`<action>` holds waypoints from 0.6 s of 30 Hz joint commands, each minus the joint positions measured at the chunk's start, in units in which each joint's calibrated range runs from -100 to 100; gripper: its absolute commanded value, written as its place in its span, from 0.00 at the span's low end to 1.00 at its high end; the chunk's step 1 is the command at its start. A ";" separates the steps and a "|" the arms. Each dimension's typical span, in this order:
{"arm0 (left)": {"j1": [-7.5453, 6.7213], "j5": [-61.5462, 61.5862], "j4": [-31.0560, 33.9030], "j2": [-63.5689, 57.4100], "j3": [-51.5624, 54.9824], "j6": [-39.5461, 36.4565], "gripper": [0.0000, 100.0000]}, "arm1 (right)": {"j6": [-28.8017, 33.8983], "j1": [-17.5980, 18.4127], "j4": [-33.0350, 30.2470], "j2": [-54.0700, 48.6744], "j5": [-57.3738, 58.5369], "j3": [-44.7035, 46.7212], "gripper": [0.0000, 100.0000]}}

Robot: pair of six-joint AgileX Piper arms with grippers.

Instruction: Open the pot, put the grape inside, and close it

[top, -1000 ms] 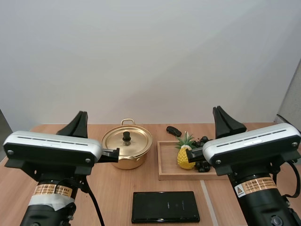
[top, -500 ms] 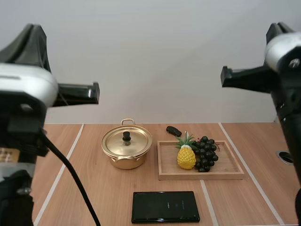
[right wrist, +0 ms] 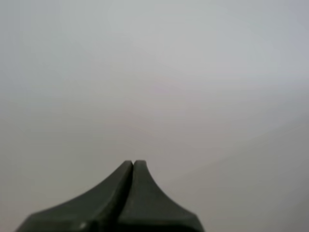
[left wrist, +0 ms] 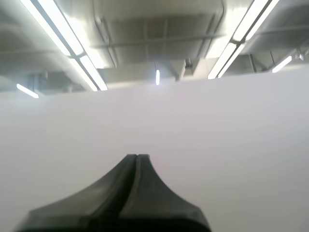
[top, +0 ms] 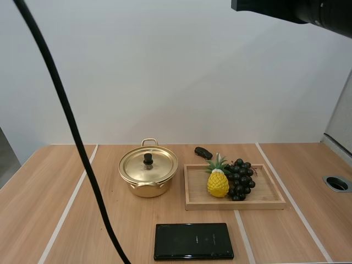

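Table [top: 110,220]: light wood w/ pale strips running front to back; plain white wall behind. Round hole [top: 336,183] in the top near the right edge.

Pot [top: 147,184]: gold, left of centre, lid [top: 157,165] on, black knob [top: 148,159] upright in the middle. Inside hidden by lid.

Tray [top: 267,191]: wood, just right of pot, not touching it. Grapes [top: 240,179] lie in the tray, a dark bunch about mid-tray, touching a pineapple [top: 218,182] on their left. Pineapple covers part of the bunch's near-left side.

Small dark thing [top: 203,152] on the table behind tray's back-left corner; too small to tell what. Flat black slab [top: 193,241] near the front edge, in front of the gap btwn pot and tray.

R arm [top: 308,10]: a dark piece cut off by the high view's top edge, well above and apart from everything on the table.

L hand [left wrist: 136,157]: fingers pressed together as one wedge, clenched on nothing, wall ahead. R hand [right wrist: 133,163]: same, clenched, nothing btwn the tips, blank wall ahead.
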 commanded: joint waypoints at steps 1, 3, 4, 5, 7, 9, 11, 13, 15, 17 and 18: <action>-0.24 10.17 0.31 4.50 -5.02 -0.13 0.00 | 12.27 -0.84 -11.38 5.64 17.76 -6.78 0.00; -0.24 14.13 0.30 7.19 -7.12 -0.34 0.00 | 15.34 -0.84 -14.98 10.03 28.31 -11.45 0.00; -0.16 16.18 0.30 8.48 -8.10 -0.80 0.00 | 15.34 -0.84 -15.48 12.08 32.31 -13.42 0.00; -0.16 18.05 0.46 9.88 -8.84 -1.29 0.00 | 15.34 -0.84 -15.59 14.09 37.35 -15.16 0.00; -0.08 24.74 0.46 12.60 -10.78 -2.38 0.00 | 15.34 -0.84 -15.59 17.69 46.46 -17.76 0.00; -0.08 32.95 0.46 15.75 -12.66 -2.95 0.00 | 15.34 -0.84 -15.59 20.29 53.02 -18.74 0.00; -0.08 40.81 0.46 19.29 -13.85 -3.07 0.00 | 15.34 -0.84 -15.59 22.65 55.43 -18.74 0.00; -0.08 46.89 0.46 22.73 -14.30 -3.07 0.00 | 15.34 -0.84 -15.59 25.12 55.43 -18.74 0.00; -0.08 52.35 0.46 25.67 -14.31 -3.07 0.00 | 15.34 -0.84 -15.74 27.28 55.43 -18.74 0.00; -0.08 57.65 0.46 29.00 -14.31 -3.07 0.00 | 15.34 -0.84 -15.86 29.35 55.43 -18.74 0.00; -0.08 60.02 0.46 30.25 -14.31 -3.07 0.00 | 15.34 -0.84 -16.03 30.02 55.43 -18.40 0.00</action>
